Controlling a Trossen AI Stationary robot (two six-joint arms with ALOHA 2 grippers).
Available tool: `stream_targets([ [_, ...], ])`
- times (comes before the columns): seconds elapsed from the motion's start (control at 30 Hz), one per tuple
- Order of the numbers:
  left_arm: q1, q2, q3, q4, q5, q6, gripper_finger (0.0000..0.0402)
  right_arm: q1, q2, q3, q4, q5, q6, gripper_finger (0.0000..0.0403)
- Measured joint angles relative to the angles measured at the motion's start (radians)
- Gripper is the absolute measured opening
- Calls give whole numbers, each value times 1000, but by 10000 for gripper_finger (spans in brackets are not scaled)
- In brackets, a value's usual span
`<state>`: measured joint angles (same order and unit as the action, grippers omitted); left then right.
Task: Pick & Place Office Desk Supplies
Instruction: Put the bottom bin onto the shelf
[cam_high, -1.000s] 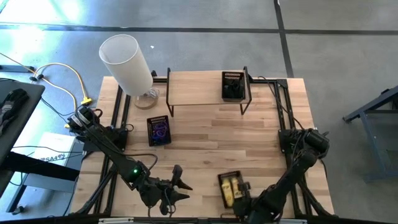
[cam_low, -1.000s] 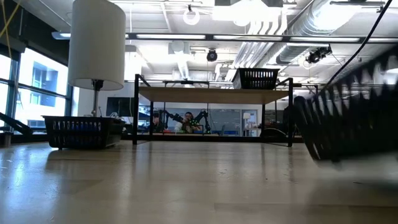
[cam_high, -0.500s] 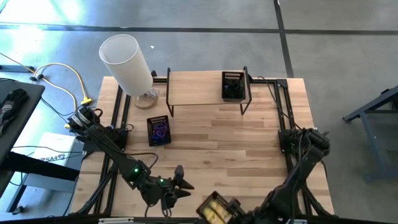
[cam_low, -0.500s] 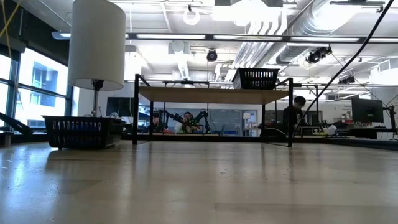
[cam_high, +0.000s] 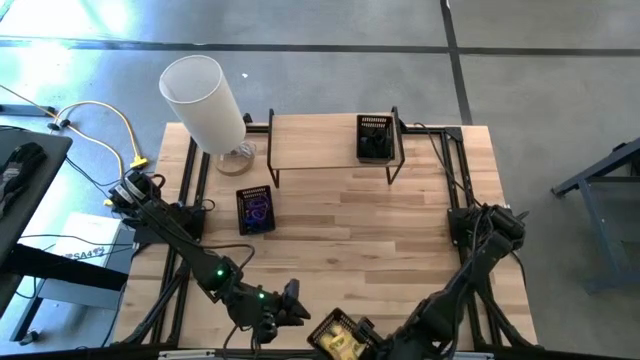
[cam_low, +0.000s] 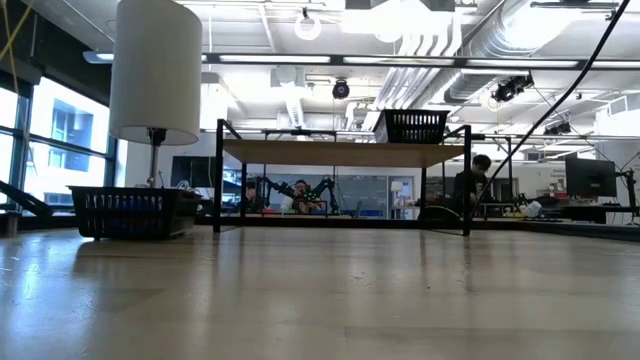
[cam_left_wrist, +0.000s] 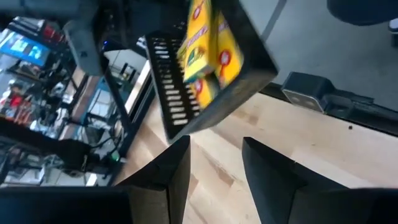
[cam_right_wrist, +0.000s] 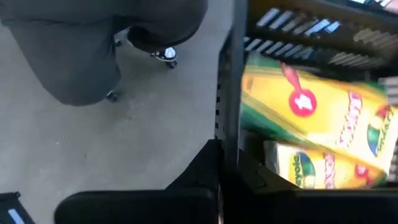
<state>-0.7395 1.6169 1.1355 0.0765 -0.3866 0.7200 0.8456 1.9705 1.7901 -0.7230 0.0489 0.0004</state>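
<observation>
A black mesh tray (cam_high: 338, 338) holding yellow crayon boxes (cam_right_wrist: 311, 118) hangs tilted above the table's near edge, with my right gripper (cam_high: 364, 330) shut on it. My left gripper (cam_high: 291, 304) stands just left of the tray, open with nothing between its fingers (cam_left_wrist: 214, 163); its wrist view shows the tray (cam_left_wrist: 211, 68) and the boxes beyond them. A second mesh tray (cam_high: 255, 210) with coloured band loops rests flat on the table at the left. A third tray (cam_high: 375, 140) sits on the wooden shelf (cam_high: 330, 150) at the back. My right gripper pinches the tray's side wall (cam_right_wrist: 227, 118) at its rim, one finger outside (cam_right_wrist: 200, 174) and the other inside by the boxes. The tray is lifted clear of the table and tilted, with the boxes still lying in it.
A tall white lamp cylinder (cam_high: 205, 100) stands at the back left corner. The shelf's black legs (cam_low: 219, 180) stand on the far part of the table. People sit in the room behind (cam_low: 300, 192). Bare wood lies mid-table (cam_high: 350, 230).
My right gripper has lifted the tray of yellow boxes off the table near the front edge, carried it up and toward the table's left, and rolled so the tray tips. My left gripper has rolled about its own axis while staying in place.
</observation>
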Motion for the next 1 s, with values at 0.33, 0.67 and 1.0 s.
stream_targets([
  [0.33,25,0,0,-1,57,34,138,-52,0,0,32,-69,-84,2],
  [0.67,41,0,0,-5,167,40,138,-87,0,0,32,-103,-129,3],
  [1.0,62,10,0,-6,255,53,138,-109,0,0,32,-112,-189,3],
])
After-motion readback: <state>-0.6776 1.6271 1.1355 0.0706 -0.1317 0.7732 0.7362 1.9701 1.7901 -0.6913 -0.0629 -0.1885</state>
